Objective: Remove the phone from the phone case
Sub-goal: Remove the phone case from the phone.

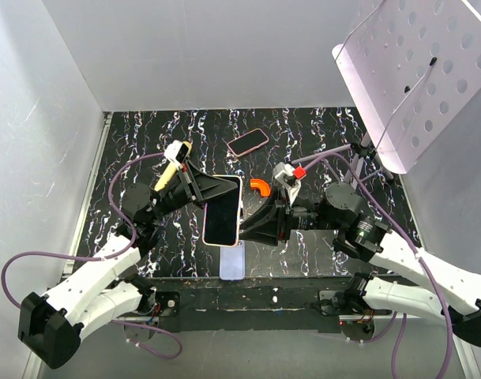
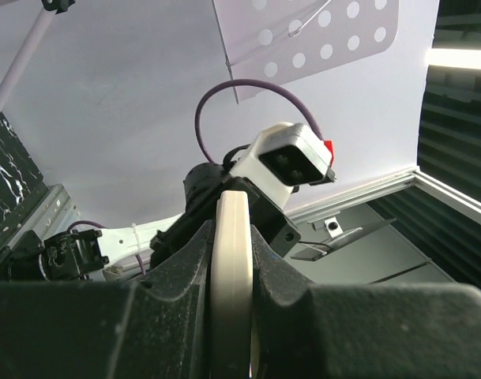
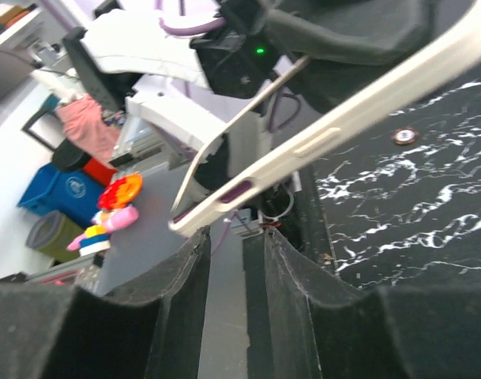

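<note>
Lavender slab (image 1: 234,262) lies flat at the near edge of the counter (image 1: 145,134); I cannot tell what it is. Just beyond it the phone (image 1: 221,213) hangs above the counter, dark screen up, seated in its cream case (image 3: 366,110).

Left pincer (image 1: 216,188) is clamped on the far left end, and its wrist view shows the cream rim pinched between both fingers. Right pincer (image 1: 244,229) stands at the case's right edge with a narrow gap between its fingers. Nothing shows in that gap, and the rim runs just past the tips.

In the right wrist view a thin edge is the case's other long rim, still joined at its near end. I see no corner peeling free, though I cannot be sure. By my reading the lift and brace are done, while the pulling apart is barely begun.

Farther back lie an orange piece (image 1: 260,186) and a pink phone (image 1: 248,142).
</note>
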Controlling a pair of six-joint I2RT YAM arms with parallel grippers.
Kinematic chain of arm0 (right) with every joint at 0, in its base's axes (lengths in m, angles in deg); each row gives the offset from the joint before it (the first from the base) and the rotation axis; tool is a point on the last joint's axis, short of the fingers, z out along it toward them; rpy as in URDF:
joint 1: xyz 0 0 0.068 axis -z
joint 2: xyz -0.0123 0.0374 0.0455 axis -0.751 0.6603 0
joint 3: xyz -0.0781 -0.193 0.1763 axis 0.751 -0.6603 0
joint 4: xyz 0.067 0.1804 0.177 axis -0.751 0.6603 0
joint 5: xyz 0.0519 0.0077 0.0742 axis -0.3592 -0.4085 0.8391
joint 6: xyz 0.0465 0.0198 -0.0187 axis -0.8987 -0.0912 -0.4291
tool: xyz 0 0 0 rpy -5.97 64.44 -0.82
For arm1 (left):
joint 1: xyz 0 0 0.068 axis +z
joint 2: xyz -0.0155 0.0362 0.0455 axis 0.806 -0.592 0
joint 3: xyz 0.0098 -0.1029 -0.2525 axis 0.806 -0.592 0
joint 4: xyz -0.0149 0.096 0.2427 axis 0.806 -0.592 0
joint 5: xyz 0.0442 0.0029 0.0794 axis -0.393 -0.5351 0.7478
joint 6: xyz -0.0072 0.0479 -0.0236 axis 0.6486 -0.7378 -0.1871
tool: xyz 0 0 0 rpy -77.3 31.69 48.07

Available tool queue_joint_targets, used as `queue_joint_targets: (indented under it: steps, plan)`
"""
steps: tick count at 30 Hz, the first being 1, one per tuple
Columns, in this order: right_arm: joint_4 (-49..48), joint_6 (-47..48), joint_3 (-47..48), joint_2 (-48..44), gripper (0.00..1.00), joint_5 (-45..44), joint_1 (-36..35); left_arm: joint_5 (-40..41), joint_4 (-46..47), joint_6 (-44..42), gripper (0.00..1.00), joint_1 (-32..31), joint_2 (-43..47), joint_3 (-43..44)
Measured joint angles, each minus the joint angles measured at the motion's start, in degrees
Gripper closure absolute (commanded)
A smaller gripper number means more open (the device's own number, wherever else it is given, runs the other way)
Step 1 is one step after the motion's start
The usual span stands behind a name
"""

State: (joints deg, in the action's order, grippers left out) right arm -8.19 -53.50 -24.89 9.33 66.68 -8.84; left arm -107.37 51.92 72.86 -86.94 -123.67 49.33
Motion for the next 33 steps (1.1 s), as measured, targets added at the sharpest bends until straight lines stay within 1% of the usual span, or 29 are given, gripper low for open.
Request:
queue_joint_targets:
  steps: [3, 7, 13, 20, 25, 27, 33]
  plan:
    - [-0.63, -1.68, -0.11, -0.61, 0.59, 4.68, 0.55, 0.15, 0.15, -0.15, 1.00, 0.00, -0.68, 0.00]
    - [-2.67, -4.00, -1.05, 0.15, 0.58, 8.57, 0.87, 0.15, 0.11, -0.15, 1.00, 0.00, -1.55, 0.00]
    - [-5.60, -5.90, -1.42, 2.32, 0.62, 10.99, 0.90, 0.15, -0.07, -0.42, 1.00, 0.00, -1.53, 0.00]
    - [-8.98, -7.89, -1.42, 4.35, 0.72, 13.11, 0.90, 0.07, -0.07, -0.52, 1.00, 0.00, -1.53, 0.00]
    - [-9.22, -8.70, -1.42, 5.03, 0.83, 13.70, 0.90, -0.42, 0.11, -0.52, 1.00, 0.15, -1.53, 0.11]
    - [-8.98, -8.57, -1.42, 5.25, 0.85, 13.57, 0.87, -0.83, 0.24, -0.52, 1.00, 0.26, -1.51, 0.11]
    - [-1.86, -7.10, 1.49, 5.42, 0.89, 9.49, 0.39, -0.72, 0.13, -0.52, 1.00, 1.27, -1.31, 0.11]
